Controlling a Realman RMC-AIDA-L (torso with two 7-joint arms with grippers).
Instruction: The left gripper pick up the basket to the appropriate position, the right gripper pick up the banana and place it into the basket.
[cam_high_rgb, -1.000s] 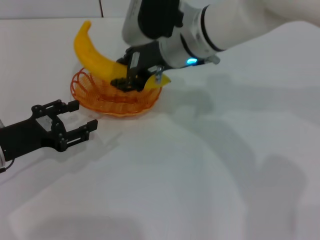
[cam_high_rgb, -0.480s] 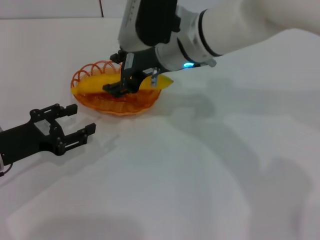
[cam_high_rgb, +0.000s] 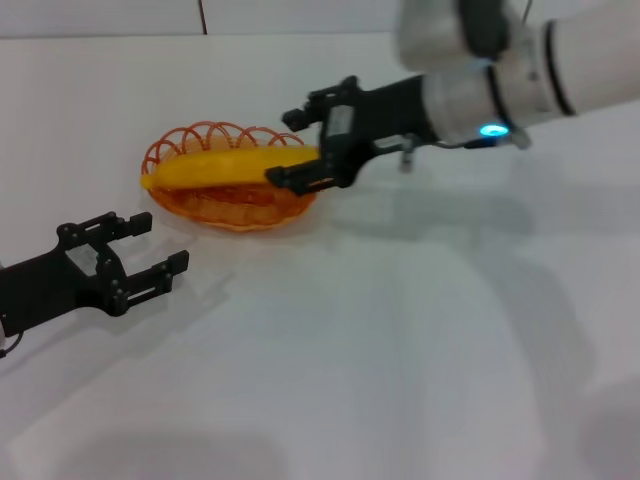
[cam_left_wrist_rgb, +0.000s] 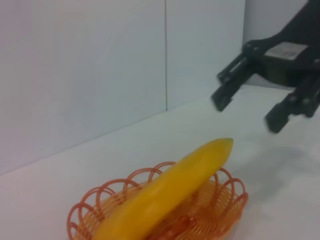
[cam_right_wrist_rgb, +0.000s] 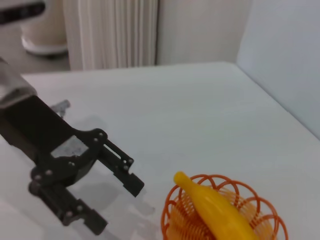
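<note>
The orange wire basket (cam_high_rgb: 236, 213) stands on the white table at the back left. The yellow banana (cam_high_rgb: 228, 167) lies across it, both ends over the rim. My right gripper (cam_high_rgb: 283, 147) is open and empty, over the banana's right end, a little above the table. My left gripper (cam_high_rgb: 163, 242) is open and empty, in front of and left of the basket, apart from it. The left wrist view shows the banana (cam_left_wrist_rgb: 170, 192), the basket (cam_left_wrist_rgb: 234, 207) and the right gripper (cam_left_wrist_rgb: 245, 114) beyond. The right wrist view shows the left gripper (cam_right_wrist_rgb: 116, 207), banana (cam_right_wrist_rgb: 215, 212) and basket (cam_right_wrist_rgb: 172, 220).
The white table (cam_high_rgb: 380, 340) spreads wide in front and to the right. A pale wall (cam_left_wrist_rgb: 100, 65) stands behind the table. A pale pleated curtain (cam_right_wrist_rgb: 112, 30) shows past the table's edge in the right wrist view.
My right gripper let go of the banana and drew away to the right, open. The banana went from tilted up to lying flat in the basket. The left gripper drifted slightly to the front and left.
</note>
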